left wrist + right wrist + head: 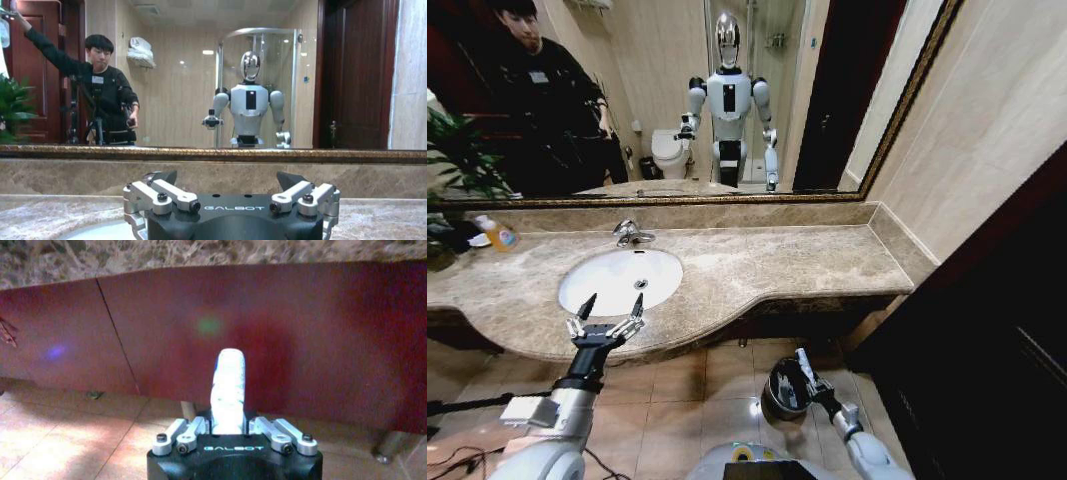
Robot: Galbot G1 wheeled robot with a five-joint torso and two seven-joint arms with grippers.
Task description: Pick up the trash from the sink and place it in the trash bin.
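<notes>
In the head view you see the sink (pixel 620 280), a white oval basin set in the beige marble counter (pixel 777 265), with the chrome faucet (pixel 630 233) just behind it. Your left gripper (pixel 610 311) hovers at the sink's near rim with its fingers spread wide and nothing between them. Far to the sink's left, by the mirror, a small bottle of orange liquid (pixel 498 235) stands on the counter. Down on the tiled floor, to the right of the sink and below the counter's edge, sits the trash bin (pixel 785 388), dark and round with a shiny rim. Your right gripper (pixel 804 364) is just above the bin's rim on its right side, at the end of an arm reaching in from the lower right.

In the left wrist view the left gripper (pixel 227 187) faces the mirror across the counter, its fingers (pixel 162 192) standing well apart, and a pale sliver of the sink shows beneath them.

In the right wrist view the right gripper (pixel 227 426) is clamped on a piece of trash (pixel 227 388): a white tube with blue marks, standing straight out from between the jaws. Beyond it lies the dark red cabinet front (pixel 300 340) under the counter, with the tiled floor (pixel 73 440) below.
</notes>
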